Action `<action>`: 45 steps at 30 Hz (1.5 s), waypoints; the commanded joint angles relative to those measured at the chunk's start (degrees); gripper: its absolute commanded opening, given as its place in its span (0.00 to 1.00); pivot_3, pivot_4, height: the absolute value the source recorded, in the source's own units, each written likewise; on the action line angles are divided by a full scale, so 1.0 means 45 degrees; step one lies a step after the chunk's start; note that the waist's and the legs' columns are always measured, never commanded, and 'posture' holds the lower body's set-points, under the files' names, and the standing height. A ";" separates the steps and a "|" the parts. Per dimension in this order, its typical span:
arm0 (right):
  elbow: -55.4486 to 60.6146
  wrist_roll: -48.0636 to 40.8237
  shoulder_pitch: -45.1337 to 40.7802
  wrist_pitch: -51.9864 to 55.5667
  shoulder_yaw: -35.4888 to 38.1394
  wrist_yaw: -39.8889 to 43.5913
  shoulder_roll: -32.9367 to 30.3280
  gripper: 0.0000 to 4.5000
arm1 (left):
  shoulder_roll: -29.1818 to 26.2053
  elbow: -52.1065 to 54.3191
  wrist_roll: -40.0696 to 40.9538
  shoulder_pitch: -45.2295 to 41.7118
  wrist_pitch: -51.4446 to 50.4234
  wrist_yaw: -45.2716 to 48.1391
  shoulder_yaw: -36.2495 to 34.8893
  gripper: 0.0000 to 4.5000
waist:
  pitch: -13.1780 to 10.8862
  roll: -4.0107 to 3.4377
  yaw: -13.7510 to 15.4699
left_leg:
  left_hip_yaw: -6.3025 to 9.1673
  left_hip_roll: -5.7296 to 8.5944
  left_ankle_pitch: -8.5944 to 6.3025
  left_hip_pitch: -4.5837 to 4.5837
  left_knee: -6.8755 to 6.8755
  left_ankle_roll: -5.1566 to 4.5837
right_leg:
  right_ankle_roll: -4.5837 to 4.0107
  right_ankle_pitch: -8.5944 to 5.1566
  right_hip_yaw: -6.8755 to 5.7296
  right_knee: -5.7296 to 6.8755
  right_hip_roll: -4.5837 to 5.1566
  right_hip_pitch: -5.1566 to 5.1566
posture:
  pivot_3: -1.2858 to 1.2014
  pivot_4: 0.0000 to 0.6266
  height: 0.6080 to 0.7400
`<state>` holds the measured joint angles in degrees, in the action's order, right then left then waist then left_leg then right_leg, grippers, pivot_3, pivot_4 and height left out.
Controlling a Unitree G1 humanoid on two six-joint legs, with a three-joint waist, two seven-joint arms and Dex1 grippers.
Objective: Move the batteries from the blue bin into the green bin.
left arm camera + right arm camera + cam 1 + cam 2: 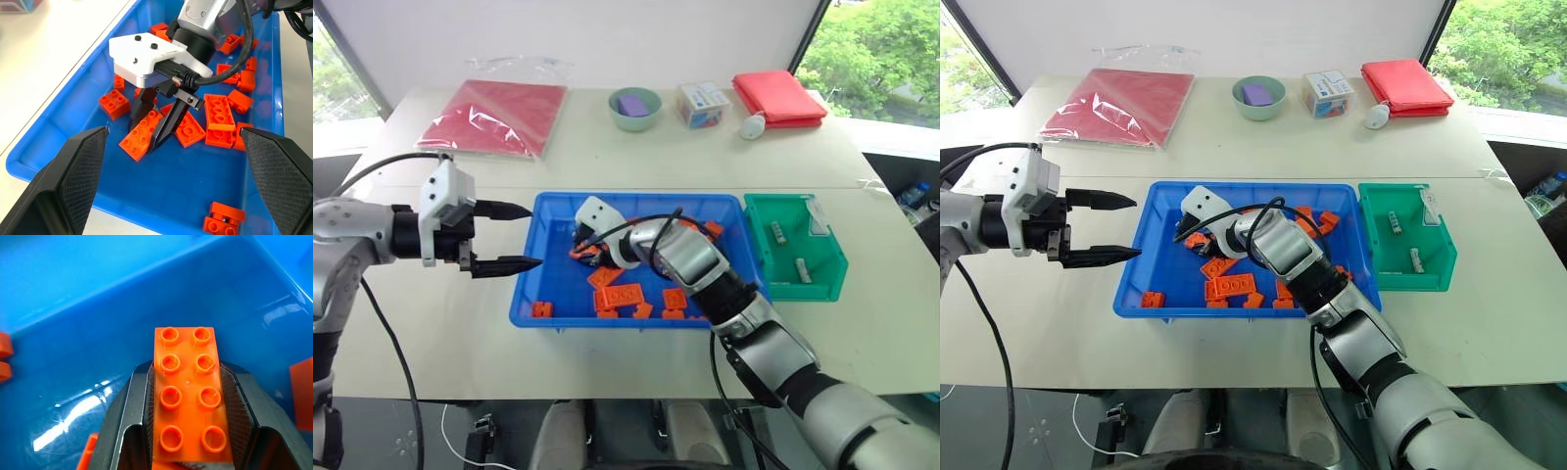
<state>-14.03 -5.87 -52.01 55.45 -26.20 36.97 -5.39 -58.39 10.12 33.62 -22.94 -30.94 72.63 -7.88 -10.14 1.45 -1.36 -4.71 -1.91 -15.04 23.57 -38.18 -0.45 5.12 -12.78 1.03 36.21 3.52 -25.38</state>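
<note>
The blue bin (636,199) sits mid-table and holds several orange bricks (622,294). My right gripper (582,253) reaches down into its left half and is shut on one orange brick (186,396), a finger pressed against each long side. To the right of the blue bin stands the green bin (798,289), with two silver batteries (779,232) lying inside it. My left gripper (535,235) hovers open at the blue bin's left rim, with nothing between its fingers. I see no battery among the bricks.
Along the table's far edge lie a red bag (494,116), a pale green bowl (635,108) holding a purple piece, a clear box (702,104), a small white object (753,125) and a folded red cloth (778,96).
</note>
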 commanded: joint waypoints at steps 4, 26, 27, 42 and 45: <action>0.2023 -0.0964 -0.0773 0.1238 0.1048 0.0321 0.0072 0.28 | 0.0031 -0.0048 -0.0120 -0.0329 0.0220 0.0056 -0.0003 1.00 | 0.0000 0.0000 0.0008 | 0.0004 -0.0002 0.0000 0.0000 0.0000 0.0000 | 0.0000 0.0000 0.0000 0.0000 0.0000 0.0000 | 0.52 0.24 0.97; 0.0383 0.0020 -0.1331 -0.2430 -0.1870 0.2749 -0.0718 0.92 | 0.0615 -0.0084 -0.0274 -0.1077 0.0302 0.0056 0.0388 1.00 | -0.0004 0.0008 -0.0250 | 0.0020 0.0002 0.0000 0.0005 0.0003 0.0000 | 0.0003 0.0001 -0.0006 -0.0004 0.0002 0.0001 | 0.52 0.24 0.97; 0.0342 0.0089 -0.1561 -0.2717 -0.1828 0.3128 -0.1027 0.92 | 0.0614 -0.0057 -0.0266 -0.1046 0.0297 0.0040 0.0371 1.00 | -0.0007 0.0007 -0.0250 | 0.0026 0.0002 0.0000 0.0005 0.0003 0.0000 | 0.0004 0.0001 -0.0007 -0.0004 0.0001 0.0000 | 0.52 0.24 0.97; -0.3887 0.2931 -0.2581 -0.9245 -0.2393 0.5215 -0.2615 0.92 | 0.0656 -0.0129 -0.0327 -0.1114 0.0406 -0.0182 0.0306 1.00 | -0.0009 0.0009 -0.0278 | 0.0007 0.0001 0.0000 0.0004 0.0009 -0.0001 | 0.0004 0.0001 -0.0008 -0.0006 -0.0003 -0.0005 | 0.52 0.24 0.97; -0.4582 0.3274 -0.2569 -0.9797 -0.2231 0.5142 -0.2369 0.92 | 0.0628 -0.0128 -0.0340 -0.1100 0.0397 -0.0205 0.0249 1.00 | -0.0009 0.0009 -0.0275 | 0.0008 0.0000 0.0000 0.0004 0.0010 0.0000 | 0.0004 0.0001 -0.0008 -0.0005 -0.0005 -0.0005 | 0.52 0.24 0.97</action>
<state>-33.65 7.87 -62.37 13.14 -37.36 60.25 -16.75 -55.18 8.55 31.93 -27.26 -29.74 71.99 -5.26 -10.18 1.49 -2.60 -4.68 -1.91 -15.04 23.59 -38.14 -0.45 5.14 -12.78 0.99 36.19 3.51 -25.40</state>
